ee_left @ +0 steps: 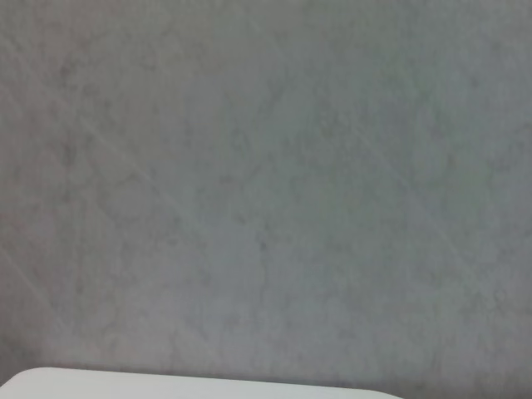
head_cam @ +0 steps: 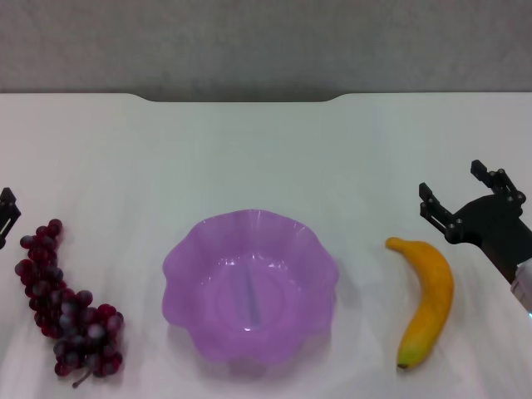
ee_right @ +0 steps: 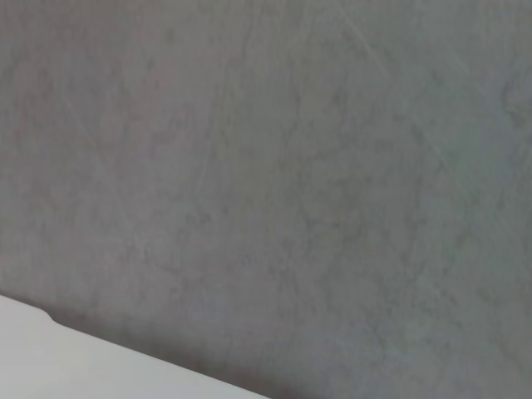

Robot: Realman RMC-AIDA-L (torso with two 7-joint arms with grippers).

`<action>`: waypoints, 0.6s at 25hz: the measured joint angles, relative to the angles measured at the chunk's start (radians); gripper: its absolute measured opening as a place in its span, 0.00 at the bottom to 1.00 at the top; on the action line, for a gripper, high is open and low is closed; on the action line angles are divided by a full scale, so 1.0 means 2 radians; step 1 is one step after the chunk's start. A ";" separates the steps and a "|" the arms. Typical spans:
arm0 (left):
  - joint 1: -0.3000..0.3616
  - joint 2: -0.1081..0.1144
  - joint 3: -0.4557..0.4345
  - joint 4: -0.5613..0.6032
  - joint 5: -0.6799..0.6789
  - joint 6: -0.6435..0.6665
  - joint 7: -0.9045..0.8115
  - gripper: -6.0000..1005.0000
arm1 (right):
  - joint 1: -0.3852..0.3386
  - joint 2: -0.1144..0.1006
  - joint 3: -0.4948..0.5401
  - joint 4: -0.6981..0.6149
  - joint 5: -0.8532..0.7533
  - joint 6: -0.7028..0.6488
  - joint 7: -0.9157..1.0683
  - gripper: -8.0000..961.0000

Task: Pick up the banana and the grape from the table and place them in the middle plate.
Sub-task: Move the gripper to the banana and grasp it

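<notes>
We see nothing picked yet. The banana lies at lower right of the head view on the table, apart from the middle plate, which sits empty at lower centre. The grape bunch lies at lower left, also apart from the plate.

The right gripper hangs at the right edge, just above and right of the banana's upper tip, its two fingers spread wide and holding nothing. The left gripper barely pokes in at the left edge, just above the grape bunch; we cannot tell whether it is open or closed. Both wrist views show only grey wall and a sliver of table, no help.

Risks, as we judge them: the banana is curved and smooth, so a grasp near its tip could let it swing or slip out. The bunch is lumpy and floppy; a shallow pinch may catch a few berries and drop it. Clipping the wavy rim could shove or tip the light plate.
</notes>
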 joint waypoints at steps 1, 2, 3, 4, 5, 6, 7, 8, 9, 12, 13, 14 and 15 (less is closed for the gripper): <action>0.001 0.000 -0.001 0.000 0.000 0.000 0.000 0.88 | 0.000 0.000 0.000 0.001 0.000 0.000 0.000 0.90; 0.001 0.000 -0.003 0.000 0.000 0.000 0.000 0.88 | 0.000 0.000 0.000 0.001 0.000 -0.001 0.000 0.90; 0.002 0.000 -0.003 0.000 -0.001 0.000 0.000 0.88 | 0.000 0.000 0.000 0.001 0.000 -0.004 0.000 0.90; 0.002 0.000 -0.003 0.000 -0.001 0.001 0.000 0.88 | 0.000 0.000 0.000 0.001 0.000 -0.008 0.001 0.90; 0.002 0.000 -0.003 0.000 -0.002 0.001 0.000 0.88 | 0.000 0.000 -0.001 0.001 0.000 -0.013 0.002 0.90; 0.002 0.000 -0.003 0.000 -0.004 0.001 0.000 0.88 | -0.001 0.000 -0.002 0.001 0.000 -0.017 0.003 0.91; 0.002 0.000 -0.003 0.000 -0.005 0.001 0.001 0.88 | -0.001 0.000 -0.002 0.001 -0.001 -0.019 0.003 0.91; 0.002 0.001 -0.003 0.000 -0.006 0.001 0.001 0.88 | -0.001 0.000 -0.003 0.002 -0.001 -0.020 0.003 0.91; 0.002 0.001 -0.003 0.000 -0.008 0.001 0.000 0.88 | -0.001 0.000 -0.003 0.002 -0.001 -0.020 0.003 0.91; 0.002 0.002 -0.002 0.000 -0.014 0.001 -0.002 0.88 | -0.003 -0.001 -0.003 0.006 -0.001 -0.020 0.004 0.92; 0.002 0.002 -0.002 0.000 -0.016 0.001 -0.002 0.88 | -0.003 -0.001 -0.003 0.007 -0.001 -0.021 0.008 0.92; 0.002 0.002 -0.002 0.000 -0.017 0.000 -0.003 0.88 | -0.004 -0.002 -0.005 0.007 -0.003 -0.024 0.015 0.92; 0.002 0.002 -0.002 0.000 -0.018 -0.001 -0.003 0.88 | -0.005 -0.002 -0.007 0.007 -0.006 -0.029 0.025 0.92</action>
